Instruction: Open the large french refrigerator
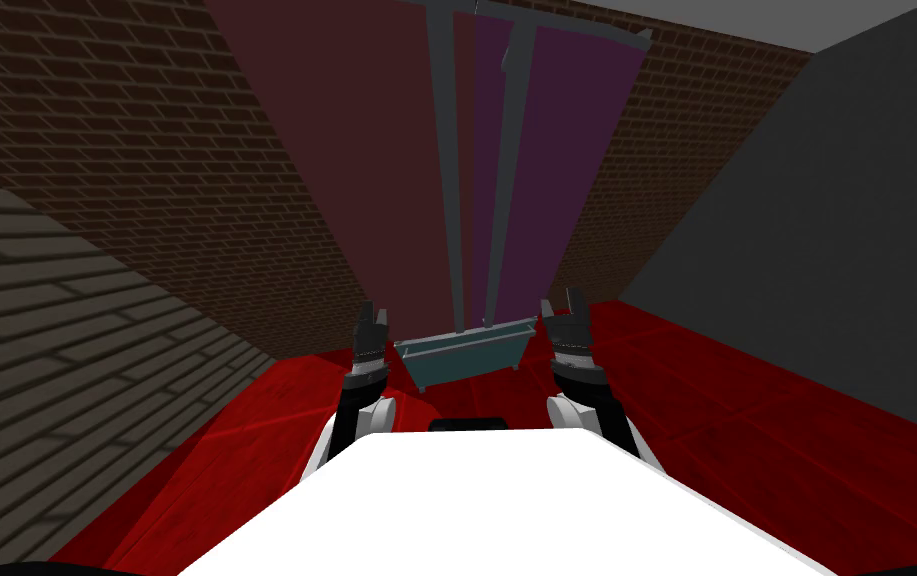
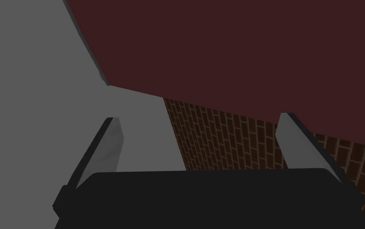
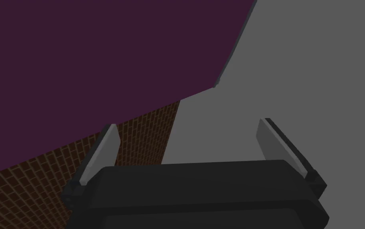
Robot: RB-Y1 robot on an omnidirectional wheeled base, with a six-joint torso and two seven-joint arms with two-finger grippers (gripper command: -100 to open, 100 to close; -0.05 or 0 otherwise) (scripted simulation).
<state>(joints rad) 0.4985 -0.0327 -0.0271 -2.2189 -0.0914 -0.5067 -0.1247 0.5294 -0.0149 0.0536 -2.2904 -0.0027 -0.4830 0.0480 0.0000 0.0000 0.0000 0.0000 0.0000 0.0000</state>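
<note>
Refrigerator (image 1: 386,150) dead ahead, tall, backed against the brick wall (image 1: 126,150). Grey wall (image 1: 846,200) closes in on the right side, with red floor (image 1: 746,400) between.

Doors: left door (image 1: 346,150) dark red, right door (image 1: 566,150) purple. Both look shut.

Teal drawer (image 1: 466,360) at the base looks shut, with a grey handle bar across its top.

Handles: left handle (image 1: 446,170) and right handle (image 1: 506,170) are grey vertical bars, close together at the centre seam.

Left end effector (image 1: 373,315) and right end effector (image 1: 562,302) sit low, either side of the drawer. Both are released, blades apart, gripping nothing. The wrist views look up past each door's outer edge, so neither is lined up on a handle.

Step in hand, my read: reach for a handle.
- Raise one arm and bring it inward to its own side's bar.
- Turn the blades to straddle the bar before clenching.
- Pull on an arc around the outer hinge, not straight back.

Clearance:
- The drawer is shut, so it doesn't jut out between the arms.
- The handles are close together, so watch the neighbouring bar.
- The right door's swing heads toward the grey wall; the left side looks roomier.
</note>
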